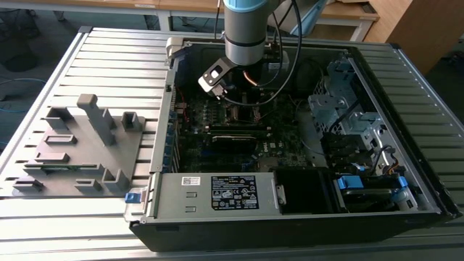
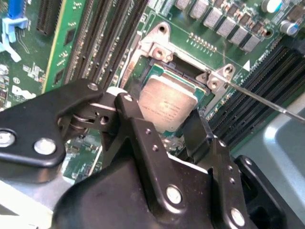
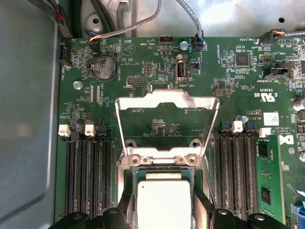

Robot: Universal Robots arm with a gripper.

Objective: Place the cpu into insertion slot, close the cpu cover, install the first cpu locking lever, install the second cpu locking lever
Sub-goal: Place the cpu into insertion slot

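The arm [image 1: 246,32] reaches into the open case [image 1: 305,223], over the board [image 3: 143,67], where the cover [image 3: 167,101] stands raised at the hinge side of the slot [image 2: 183,67]. The gripper [image 2: 164,117] has its fingers [image 2: 128,107] pressed on two opposite edges of the cpu [image 3: 164,205], which is at the slot; whether seated or just above cannot be told. Risks, as judged: a tilted or offset chip bends socket pins under any downward push, an uneven release drags it askew, and the raised cover may drop onto the fingers.
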